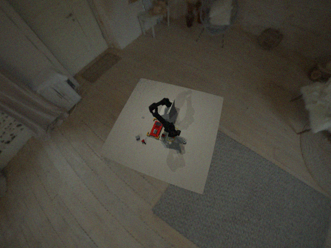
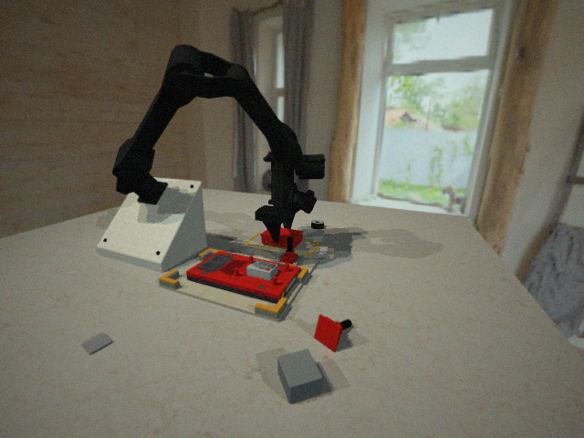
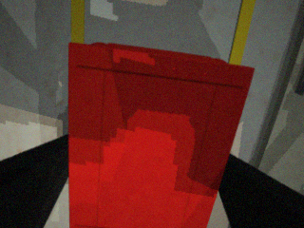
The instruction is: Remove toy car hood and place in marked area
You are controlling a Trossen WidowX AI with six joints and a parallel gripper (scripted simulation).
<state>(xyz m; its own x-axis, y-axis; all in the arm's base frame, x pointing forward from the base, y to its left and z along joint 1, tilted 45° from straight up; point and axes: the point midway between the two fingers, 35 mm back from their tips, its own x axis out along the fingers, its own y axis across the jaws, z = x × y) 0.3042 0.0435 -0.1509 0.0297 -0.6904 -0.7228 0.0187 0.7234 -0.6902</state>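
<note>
Red hood (image 2: pixel 281 235) clamped between the black fingers (image 2: pixel 273 226), which pinch it from both sides; gripper (image 2: pixel 280 224) points straight down. Wrist view: hood (image 3: pixel 157 142) fills the frame, dark finger on each lower side, 2 yellow lines of the marked area (image 3: pixel 243 29) showing past its far edge. Exterior view: hood sits low within the yellow outline (image 2: pixel 308 245) on the bench (image 2: pixel 424 329); touching the surface or just above, cannot tell. Toy car (image 2: pixel 243 275) just in front of the outline, red body on a plate with orange corner blocks, grey block on its deck. Small black-topped red piece (image 2: pixel 288 252) between car and hood. Black ring (image 2: pixel 317 224) beyond the outline. Arm (image 2: pixel 212 94) arches up from a white wedge base (image 2: pixel 155 226). Near edge of bench: tilted red panel with black knob (image 2: pixel 329 332), grey block (image 2: pixel 300 374), flat grey tile (image 2: pixel 96 342), all well apart from the car.
</note>
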